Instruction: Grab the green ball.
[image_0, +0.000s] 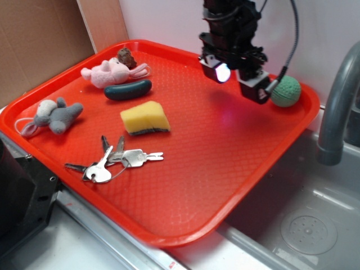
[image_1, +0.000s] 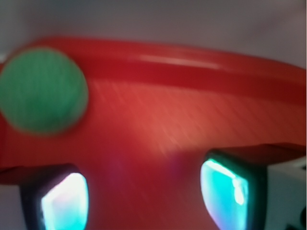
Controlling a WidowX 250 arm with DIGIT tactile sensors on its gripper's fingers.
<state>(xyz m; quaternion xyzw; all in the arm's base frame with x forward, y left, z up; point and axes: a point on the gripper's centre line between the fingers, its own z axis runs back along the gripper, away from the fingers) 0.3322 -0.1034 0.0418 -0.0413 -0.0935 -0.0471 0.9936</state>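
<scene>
In the exterior view we see the green ball [image_0: 286,91] at the far right corner of the red tray [image_0: 214,169], against its rim. Our claw [image_0: 241,80] hangs just left of the ball, fingers spread apart and holding nothing. In the blurred wrist view the green ball [image_1: 42,90] sits upper left by the tray's rim [image_1: 201,67], outside the gap between our two parted fingers [image_1: 230,194].
</scene>
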